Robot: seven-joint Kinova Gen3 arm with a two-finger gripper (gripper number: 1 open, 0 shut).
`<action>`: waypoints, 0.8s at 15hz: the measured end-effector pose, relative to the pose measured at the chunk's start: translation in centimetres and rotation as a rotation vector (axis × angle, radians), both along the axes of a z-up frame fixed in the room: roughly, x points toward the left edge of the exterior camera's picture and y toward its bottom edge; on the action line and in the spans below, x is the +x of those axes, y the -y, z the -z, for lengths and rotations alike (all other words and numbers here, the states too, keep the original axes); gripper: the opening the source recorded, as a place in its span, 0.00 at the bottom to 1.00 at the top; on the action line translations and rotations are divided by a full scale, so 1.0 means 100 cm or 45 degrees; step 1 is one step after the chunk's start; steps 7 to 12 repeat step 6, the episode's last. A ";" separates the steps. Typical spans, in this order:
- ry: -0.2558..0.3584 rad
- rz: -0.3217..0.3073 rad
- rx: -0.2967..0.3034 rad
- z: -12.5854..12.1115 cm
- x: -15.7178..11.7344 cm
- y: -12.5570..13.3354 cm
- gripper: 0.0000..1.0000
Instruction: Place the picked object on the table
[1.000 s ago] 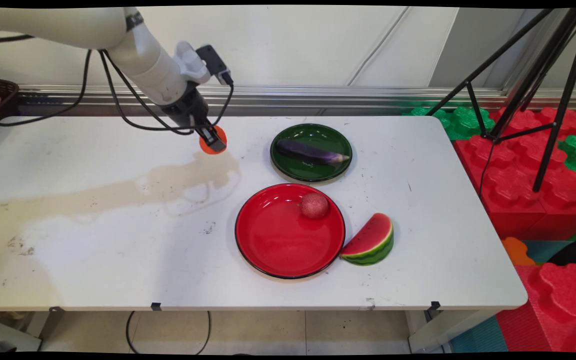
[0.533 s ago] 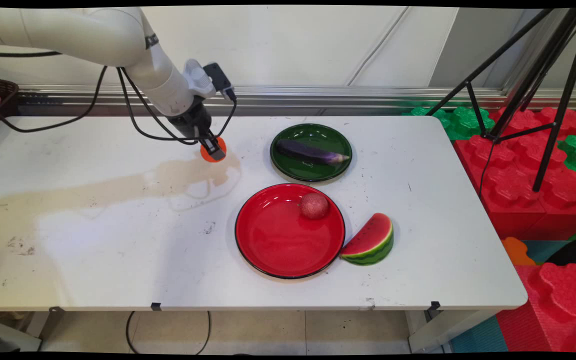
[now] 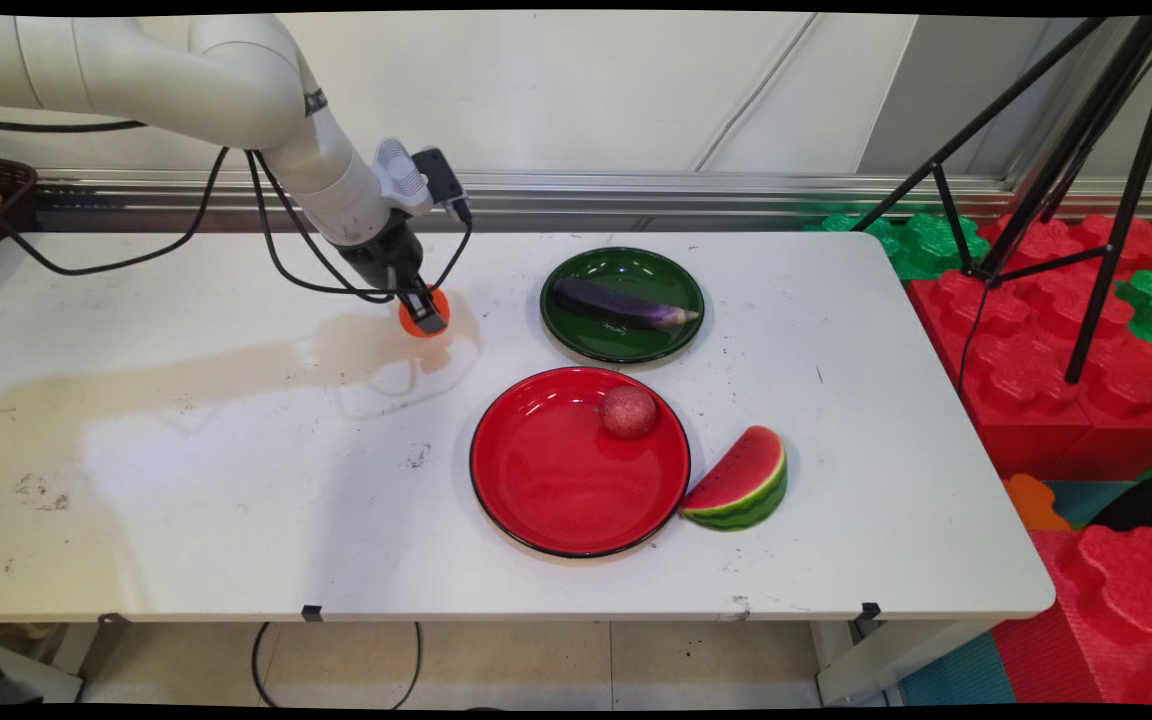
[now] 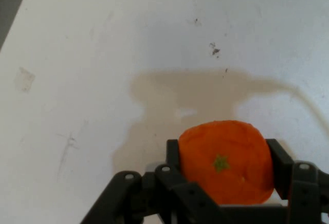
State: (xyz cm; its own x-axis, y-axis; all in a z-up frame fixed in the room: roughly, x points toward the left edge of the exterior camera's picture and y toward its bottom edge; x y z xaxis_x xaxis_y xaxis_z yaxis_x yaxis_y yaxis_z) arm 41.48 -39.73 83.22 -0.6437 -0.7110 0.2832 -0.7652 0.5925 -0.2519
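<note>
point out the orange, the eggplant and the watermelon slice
orange (image 4: 226, 160), hand view, on its skin by the green stem mark
eggplant (image 3: 616, 304), main view, middle of its purple body
watermelon slice (image 3: 741, 477), main view, on its red flesh

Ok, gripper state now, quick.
Gripper: shut on the orange, held above the table.
</note>
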 end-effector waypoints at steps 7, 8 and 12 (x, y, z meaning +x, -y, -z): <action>0.010 0.029 0.025 0.004 0.005 0.000 1.00; 0.010 0.029 0.025 0.004 0.005 0.000 1.00; 0.010 0.029 0.025 0.004 0.005 0.000 1.00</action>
